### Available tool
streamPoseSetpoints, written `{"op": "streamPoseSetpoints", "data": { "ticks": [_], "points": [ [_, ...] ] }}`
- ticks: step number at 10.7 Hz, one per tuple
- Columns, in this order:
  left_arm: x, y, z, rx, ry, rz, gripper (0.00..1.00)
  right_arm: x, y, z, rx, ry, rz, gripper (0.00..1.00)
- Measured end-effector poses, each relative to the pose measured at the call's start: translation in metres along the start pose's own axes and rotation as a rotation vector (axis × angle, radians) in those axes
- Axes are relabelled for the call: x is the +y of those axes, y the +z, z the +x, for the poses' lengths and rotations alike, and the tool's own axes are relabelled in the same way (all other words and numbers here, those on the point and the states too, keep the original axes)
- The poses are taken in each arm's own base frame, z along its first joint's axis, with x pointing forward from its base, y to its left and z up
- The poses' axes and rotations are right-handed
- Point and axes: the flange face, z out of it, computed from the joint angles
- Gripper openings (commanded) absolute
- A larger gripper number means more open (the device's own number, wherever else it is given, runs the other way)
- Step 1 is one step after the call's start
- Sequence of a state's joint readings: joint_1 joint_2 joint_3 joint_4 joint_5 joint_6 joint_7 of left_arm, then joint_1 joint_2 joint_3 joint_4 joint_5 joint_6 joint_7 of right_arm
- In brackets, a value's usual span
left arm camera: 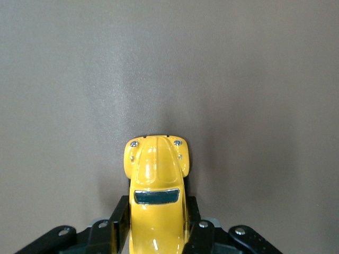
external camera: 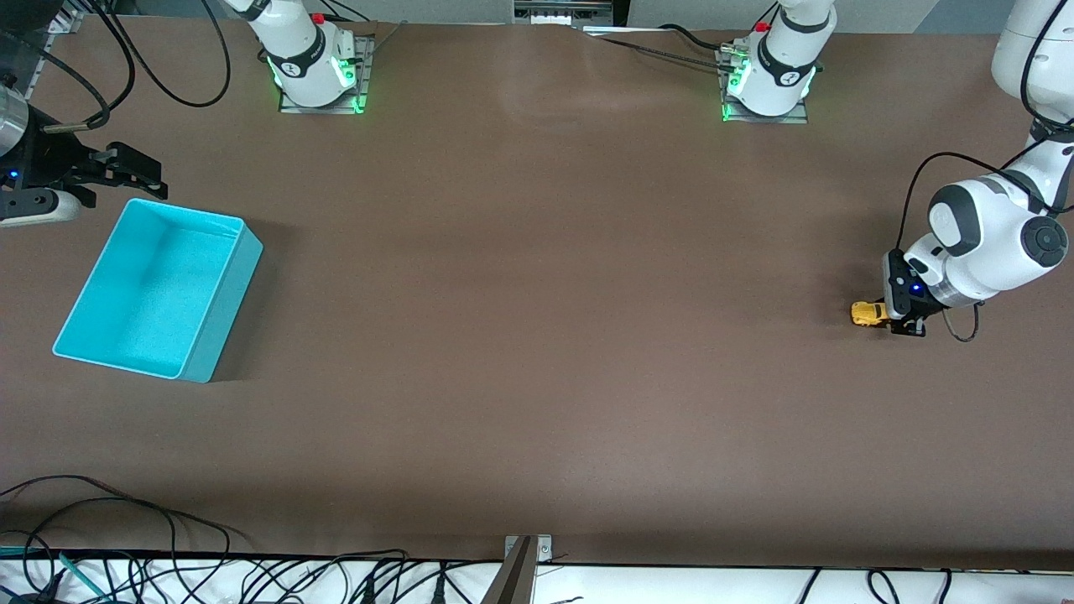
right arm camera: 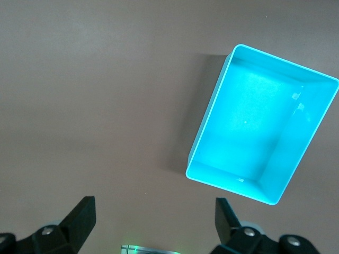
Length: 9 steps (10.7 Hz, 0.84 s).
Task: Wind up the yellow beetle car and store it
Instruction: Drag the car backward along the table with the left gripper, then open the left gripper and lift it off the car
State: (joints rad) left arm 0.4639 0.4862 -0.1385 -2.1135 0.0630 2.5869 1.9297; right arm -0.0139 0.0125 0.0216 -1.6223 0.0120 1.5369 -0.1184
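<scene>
front view: my left tool (external camera: 899, 323) is down at the surface (external camera: 537, 335) near the left arm's end, pinching the yellow beetle car (external camera: 869, 313) by its rear; the nose sticks out toward the right arm's end. car looks to sit on or just above the surface, can't tell which. the turquoise bin (external camera: 210, 335) is well apart, at the right arm's end. my right tool (external camera: 126, 172) waits in the air just beside the bin's corner, fingers spread, nothing in them.

left wrist view: car (left arm camera: 157, 196) sits between the left tool's fingers (left arm camera: 119, 225), pressed on both flanks around the rear, hood and headlights poking clear out ahead. grip is only on the tail half.

right wrist view: right tool (right arm camera: 153, 217) spread wide, empty, bin (right arm camera: 212, 114) in view with nothing inside.

risks i see: smooth rounded body plus a rear-only pinch, so it could squirt out or pivot when i drag it back to wind. if the wheels aren't pressed on the surface they'd skid and no wind-up. long carry to the bin, a slip drops it short.
</scene>
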Motion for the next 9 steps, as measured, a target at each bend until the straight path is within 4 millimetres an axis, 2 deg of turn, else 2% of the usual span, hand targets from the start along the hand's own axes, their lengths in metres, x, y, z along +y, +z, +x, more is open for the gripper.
{"op": "streamPoseSetpoints", "data": {
  "ticks": [1, 2, 3, 4, 7, 9],
  "points": [
    [0.000, 0.000, -0.001, 0.000, -0.001, 0.000, 0.18, 0.000, 0.001, 0.001, -0.002, 0.000, 0.000, 1.00],
    [0.000, 0.000, -0.001, 0.000, -0.001, 0.001, 0.42, 0.000, 0.002, 0.001, -0.003, 0.000, 0.000, 1.00],
    [0.000, 0.000, -0.002, 0.000, -0.001, 0.001, 0.87, 0.000, 0.002, 0.001, -0.004, 0.000, 0.000, 1.00],
    [0.000, 0.000, -0.002, 0.000, -0.003, 0.002, 1.00, 0.000, 0.002, 0.001, -0.004, 0.000, 0.000, 1.00],
    [-0.004, -0.010, -0.014, -0.006, -0.018, 0.011, 1.00, 0.000, 0.002, 0.001, -0.004, 0.000, 0.000, 1.00],
    [-0.009, -0.031, -0.018, -0.009, -0.022, 0.002, 1.00, 0.000, 0.002, 0.001, -0.004, 0.000, 0.000, 1.00]
  ]
}}
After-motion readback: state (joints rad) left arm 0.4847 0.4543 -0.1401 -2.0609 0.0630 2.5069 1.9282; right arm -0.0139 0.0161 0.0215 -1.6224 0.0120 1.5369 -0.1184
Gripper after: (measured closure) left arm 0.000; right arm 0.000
